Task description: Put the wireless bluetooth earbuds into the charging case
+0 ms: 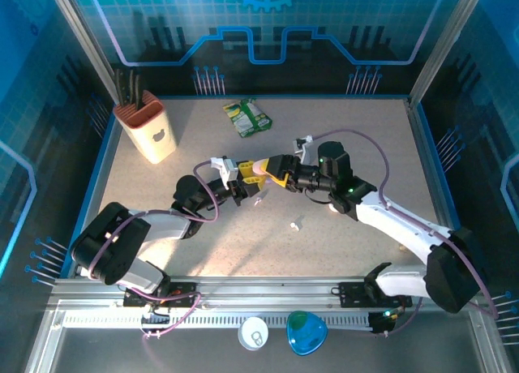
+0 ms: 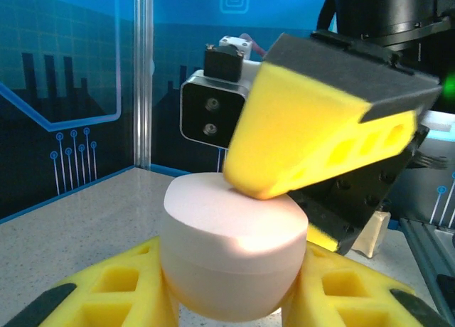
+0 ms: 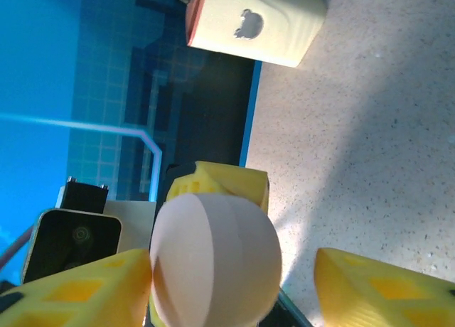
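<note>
Left wrist — left gripper (image 2: pixel 227 298) clamps pink case (image 2: pixel 234 234), right gripper (image 3: pixel 231 295) agape around it.

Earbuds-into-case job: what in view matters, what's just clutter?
Job:
- pink charging case, held in the left gripper
- white earbud on the table

Lying about:
- beige utensil holder
- green packet
- white round case and blue case, past the table's near edge

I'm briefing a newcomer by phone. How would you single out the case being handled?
Start at the middle of the speckled table. There the left gripper clamps a pink pebble-shaped case, with the right gripper straddling it; the white case and blue case sit apart at the near rail.
</note>
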Robot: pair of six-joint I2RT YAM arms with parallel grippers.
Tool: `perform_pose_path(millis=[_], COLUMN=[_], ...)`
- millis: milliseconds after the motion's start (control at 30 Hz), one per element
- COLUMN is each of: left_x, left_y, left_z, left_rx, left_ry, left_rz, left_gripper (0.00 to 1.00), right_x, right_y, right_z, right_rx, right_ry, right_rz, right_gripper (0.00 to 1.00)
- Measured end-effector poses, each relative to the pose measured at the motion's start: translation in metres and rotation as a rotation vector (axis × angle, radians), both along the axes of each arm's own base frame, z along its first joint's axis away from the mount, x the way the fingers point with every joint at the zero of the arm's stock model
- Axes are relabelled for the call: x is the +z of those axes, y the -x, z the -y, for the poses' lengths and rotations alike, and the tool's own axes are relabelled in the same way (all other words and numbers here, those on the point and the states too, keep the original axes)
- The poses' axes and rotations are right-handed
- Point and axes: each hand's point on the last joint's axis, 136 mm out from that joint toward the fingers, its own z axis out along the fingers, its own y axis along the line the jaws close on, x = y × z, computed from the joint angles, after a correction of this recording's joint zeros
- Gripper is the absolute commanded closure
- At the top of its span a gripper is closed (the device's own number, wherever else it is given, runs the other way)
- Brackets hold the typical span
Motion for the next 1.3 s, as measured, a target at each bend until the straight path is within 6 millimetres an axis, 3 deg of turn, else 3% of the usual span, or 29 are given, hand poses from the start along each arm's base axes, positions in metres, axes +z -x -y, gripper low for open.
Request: perform_pose_path(millis=[133, 200, 433, 567, 733, 867, 1067, 1300], left_x=[0.004, 0.004, 0.004, -0.002, -0.017, -0.039, -0.065, -0.073], left_y=[0.003, 0.003, 0.006, 0.009, 0.015, 0.019, 0.021, 0.023], left_z=[0.000, 0.000, 0.002, -0.002, -0.003, -0.004, -0.005, -0.007], left_rx=[-0.011, -0.011, -0.029, -0.012, -0.013, -0.026, -0.038, -0.044], left_ry=[0.003, 0.003, -0.004, -0.046, -0.156, -0.252, -0.331, -0.358], left_rz=[0.012, 0.014, 0.027, 0.047, 0.046, 0.007, -0.058, -0.088], left_gripper=[0.67, 0.60, 0.16, 0.08, 0.01, 0.01, 0.01, 0.01], right_x=[0.007, 0.010, -0.002, -0.026, -0.079, -0.113, -0.168, -0.197], right_y=[-0.001, -0.001, 0.000, -0.010, -0.022, -0.031, -0.041, -0.055], right_z=[-0.001, 0.000, 0.011, 0.038, 0.080, 0.099, 0.108, 0.110], right_rx=[0.000, -0.003, -0.037, -0.132, -0.278, -0.335, -0.342, -0.332], right_ry=[-0.032, -0.039, -0.014, 0.050, 0.208, 0.329, 0.462, 0.540], right_rz=[0.001, 0.007, 0.001, -0.018, -0.087, -0.123, -0.210, -0.244], right_gripper=[0.69, 0.79, 0.91, 0.94, 0.93, 0.93, 0.92, 0.89])
